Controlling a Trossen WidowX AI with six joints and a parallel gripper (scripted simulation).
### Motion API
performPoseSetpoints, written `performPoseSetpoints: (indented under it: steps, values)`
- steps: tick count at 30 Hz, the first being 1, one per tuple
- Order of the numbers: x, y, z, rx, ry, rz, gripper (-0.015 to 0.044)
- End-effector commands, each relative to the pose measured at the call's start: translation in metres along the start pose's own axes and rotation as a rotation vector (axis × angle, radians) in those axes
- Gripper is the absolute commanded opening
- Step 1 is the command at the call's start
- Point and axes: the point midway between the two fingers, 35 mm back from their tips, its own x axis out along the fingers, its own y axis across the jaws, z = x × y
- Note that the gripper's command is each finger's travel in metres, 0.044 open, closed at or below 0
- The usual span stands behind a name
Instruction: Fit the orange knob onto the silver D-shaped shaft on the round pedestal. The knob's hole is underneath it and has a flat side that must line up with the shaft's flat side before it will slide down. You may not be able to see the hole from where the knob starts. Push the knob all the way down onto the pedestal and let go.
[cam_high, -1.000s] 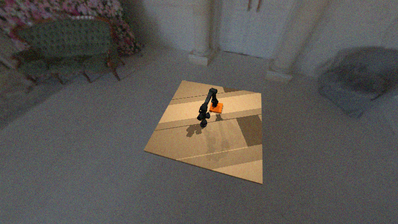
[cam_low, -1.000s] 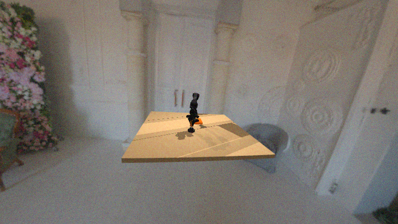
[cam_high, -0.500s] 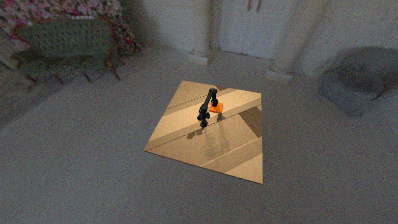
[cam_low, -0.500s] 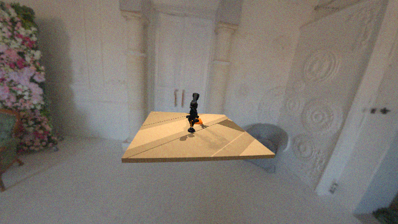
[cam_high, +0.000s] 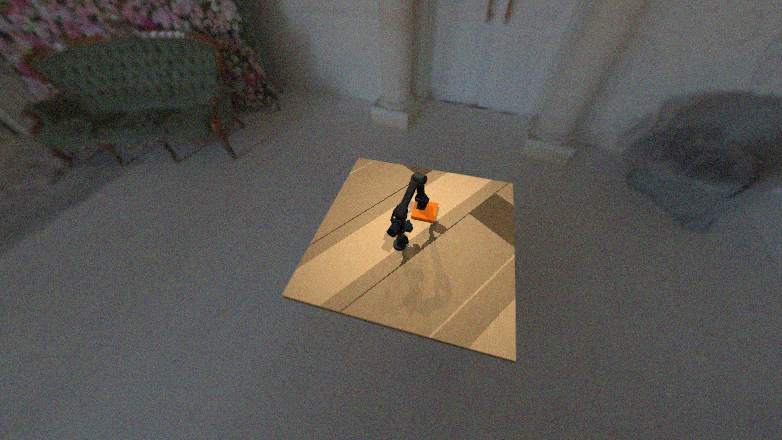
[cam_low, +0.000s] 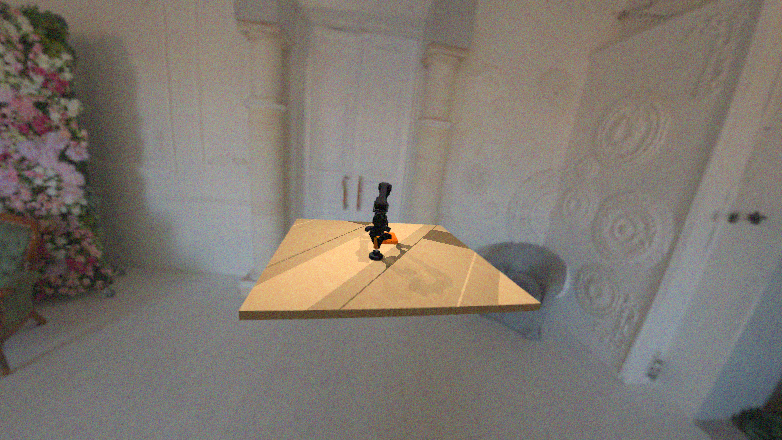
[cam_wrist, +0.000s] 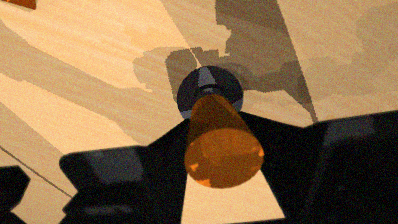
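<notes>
Looking over the feeds, I start with the wooden tabletop (cam_high: 349, 273) (cam_low: 306, 279), its near corner at the lower right of the top view. On it my black arm (cam_high: 407, 199) (cam_low: 381, 205) arches forward from the orange base plate (cam_high: 432, 212) (cam_low: 392, 239), mid-picture. My gripper (cam_high: 400, 232) (cam_low: 376, 236) (cam_wrist: 213, 120) is clamped on the orange knob (cam_low: 376, 244) (cam_wrist: 224, 157), which sits low center in the wrist view. The dark round pedestal (cam_high: 399, 247) (cam_low: 375, 255) (cam_wrist: 187, 92) shows just above it there, under the knob's far end.

I can't make out the shaft's flat or the hole, so I judge this the aligning stage: keep the knob upright and centered, press lightly, turn it slowly at the wrist, and push down only once it drops. Forcing it early could tilt it in my grip. The table's edges look well apart from the pedestal on every side, leaving room to turn and, later, to back straight up.
</notes>
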Motion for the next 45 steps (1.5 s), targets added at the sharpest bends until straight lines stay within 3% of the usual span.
performPoseSetpoints:
  steps: [1, 31, 38, 45]
  values:
    - [-0.0033, -0.0018, -0.0016, -0.108, 0.004, -0.005, 0.0000]
    - [-0.0021, -0.0006, 0.0000, -0.149, 0.004, -0.005, 0.0000]
    - [-0.0037, -0.0020, -0.0013, -0.348, 0.005, -0.005, 0.0000]
    - [-0.0007, -0.0021, -0.0013, -0.359, 0.005, -0.005, 0.0000]
